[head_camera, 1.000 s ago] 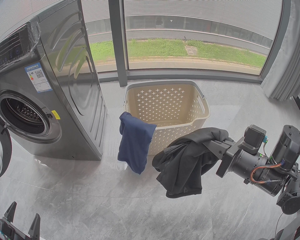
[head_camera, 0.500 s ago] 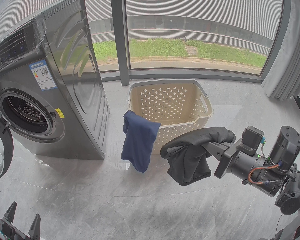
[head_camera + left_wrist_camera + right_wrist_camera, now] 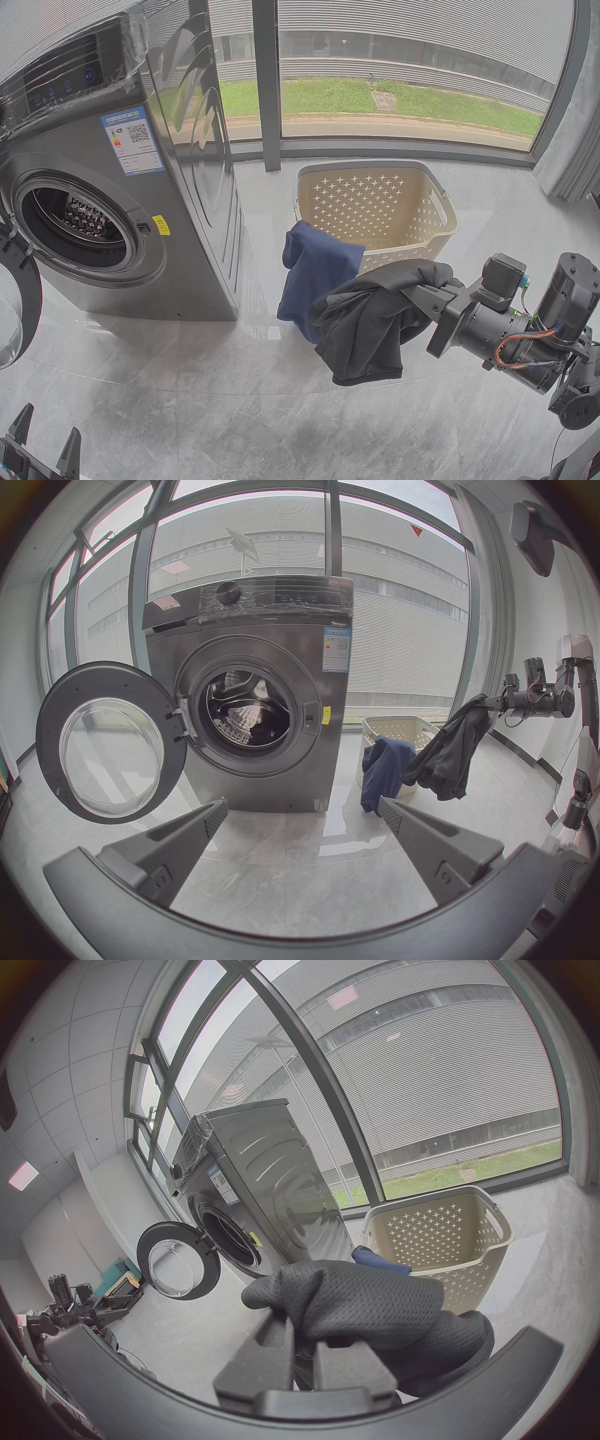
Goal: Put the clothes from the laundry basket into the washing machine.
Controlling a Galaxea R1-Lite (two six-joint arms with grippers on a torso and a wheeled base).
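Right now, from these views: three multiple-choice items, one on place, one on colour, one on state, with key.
1. The blue garment is: A) draped over the laundry basket rim; B) inside the drum; C) flat on the floor.
2. The held garment in the right gripper is: A) white; B) red; C) dark grey.
3. The washing machine door is: A) shut; B) swung open; C) missing.
Key: 1 A, it hangs over the rim. 2 C, the cloth is dark grey. 3 B, it stands wide open.
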